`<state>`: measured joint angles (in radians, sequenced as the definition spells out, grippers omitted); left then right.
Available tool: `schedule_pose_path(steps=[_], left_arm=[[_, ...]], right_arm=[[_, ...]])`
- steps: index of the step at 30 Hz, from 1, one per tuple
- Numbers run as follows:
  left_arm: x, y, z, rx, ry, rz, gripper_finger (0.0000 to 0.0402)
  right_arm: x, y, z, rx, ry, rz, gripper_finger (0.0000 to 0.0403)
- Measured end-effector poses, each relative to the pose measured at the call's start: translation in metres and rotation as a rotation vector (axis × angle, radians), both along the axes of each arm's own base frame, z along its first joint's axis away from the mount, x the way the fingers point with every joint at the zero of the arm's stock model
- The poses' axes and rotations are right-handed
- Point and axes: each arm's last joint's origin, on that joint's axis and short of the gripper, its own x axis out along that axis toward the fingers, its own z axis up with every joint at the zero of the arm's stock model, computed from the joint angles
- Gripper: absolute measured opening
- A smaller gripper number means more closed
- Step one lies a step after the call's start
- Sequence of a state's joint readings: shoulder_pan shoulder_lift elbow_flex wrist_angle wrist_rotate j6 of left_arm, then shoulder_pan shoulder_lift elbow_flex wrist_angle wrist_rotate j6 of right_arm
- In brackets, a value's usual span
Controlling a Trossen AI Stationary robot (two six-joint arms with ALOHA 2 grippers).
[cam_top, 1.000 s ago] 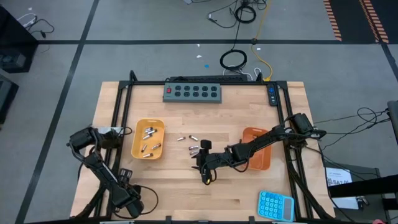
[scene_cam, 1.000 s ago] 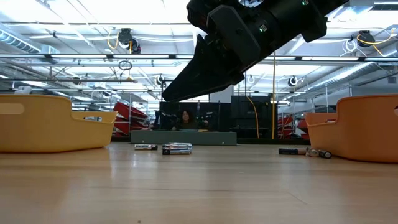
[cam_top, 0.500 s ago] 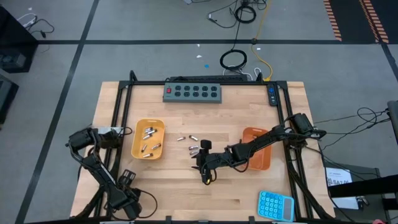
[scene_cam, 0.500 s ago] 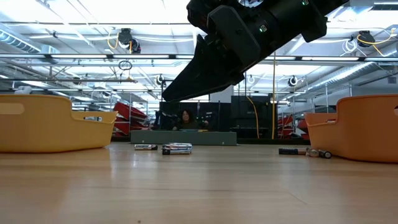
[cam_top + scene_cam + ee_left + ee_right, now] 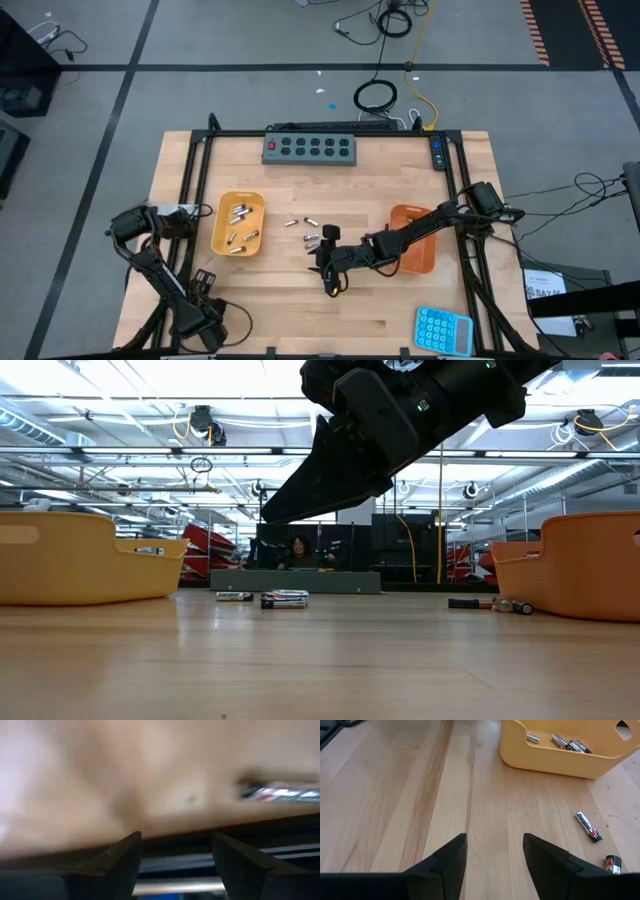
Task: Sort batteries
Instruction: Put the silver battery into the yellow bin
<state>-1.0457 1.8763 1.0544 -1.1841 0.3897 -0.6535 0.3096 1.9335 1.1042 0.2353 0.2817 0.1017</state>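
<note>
Batteries [image 5: 312,238] are lying loose mid-table, looking small, hard, smooth and likely to roll. Right gripper [image 5: 331,283] is hovering near them, jaws wide and empty; pinching one across its middle looks best. Left gripper [image 5: 203,318] is moving at the near left edge, jaws apart.

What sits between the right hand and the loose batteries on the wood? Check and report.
Nothing visible. The right hand is open and empty over bare table. The loose batteries lie on the wood beside the yellow tray, apart from it, with only open board between them and the hand.
</note>
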Motion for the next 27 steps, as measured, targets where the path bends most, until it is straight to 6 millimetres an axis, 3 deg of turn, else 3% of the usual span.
schedule_pose_path(steps=[5, 10, 15, 27], left_arm=[[0.006, 0.008, 0.015, 0.103, 0.056, 0.173, 0.0244], [0.021, -0.004, 0.041, 0.031, -0.047, 0.340, 0.0244], [0.029, -0.011, 0.061, -0.012, -0.256, 0.626, 0.0244], [0.026, -0.015, 0.046, 0.125, -0.341, 1.093, 0.0229]], right_arm=[[0.000, 0.000, 0.000, 0.001, -0.001, -0.001, 0.0185], [0.000, 0.000, 0.000, 0.007, -0.001, -0.004, 0.0185], [0.000, 0.001, 0.000, 0.008, 0.000, -0.002, 0.0185], [-0.002, 0.007, 0.001, 0.018, -0.012, 0.009, 0.0185]])
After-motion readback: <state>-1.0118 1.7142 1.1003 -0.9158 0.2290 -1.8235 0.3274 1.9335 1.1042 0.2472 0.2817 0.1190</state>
